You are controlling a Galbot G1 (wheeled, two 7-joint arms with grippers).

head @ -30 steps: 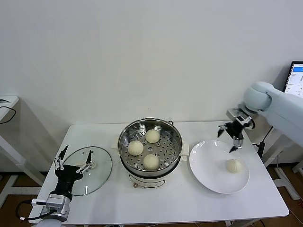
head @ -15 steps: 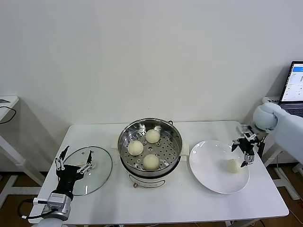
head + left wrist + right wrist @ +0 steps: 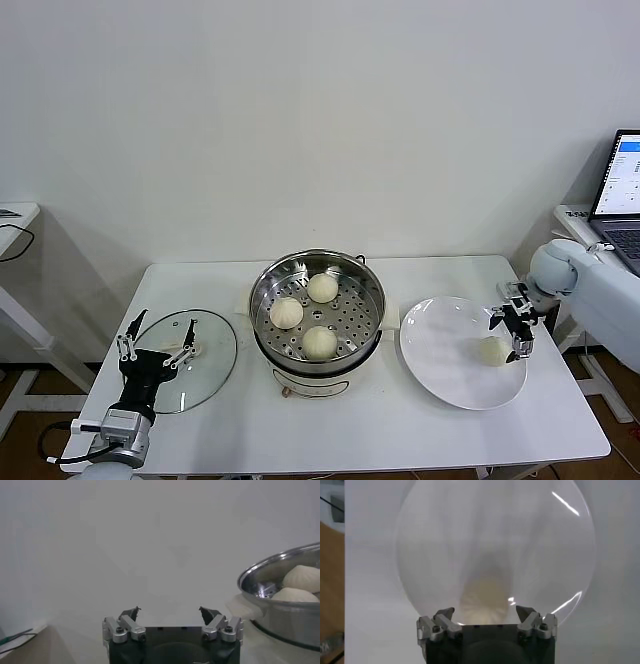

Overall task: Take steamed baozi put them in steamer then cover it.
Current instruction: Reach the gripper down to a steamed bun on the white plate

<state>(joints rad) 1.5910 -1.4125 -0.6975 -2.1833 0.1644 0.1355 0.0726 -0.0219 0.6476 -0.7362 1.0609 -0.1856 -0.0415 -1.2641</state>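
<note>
Dropping from up near the wall over the last second, the right gripper [image 3: 512, 330] now hangs at the plate's [image 3: 440, 350] three o'clock edge, jaws spread and empty, just beside the last bun [image 3: 493, 351]. Three buns [image 3: 319, 342] already sit in the steamer [image 3: 317, 308] at the surface's centre, so this looks like the final pickup. At nine o'clock the left gripper [image 3: 155, 350] waits, jaws released, over the glass lid [image 3: 205, 365].

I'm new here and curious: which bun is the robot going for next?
Find the white plate, right of the steamer. One steamed baozi sits on it, the open right gripper just above. The other three buns lie inside the steamer.
</note>
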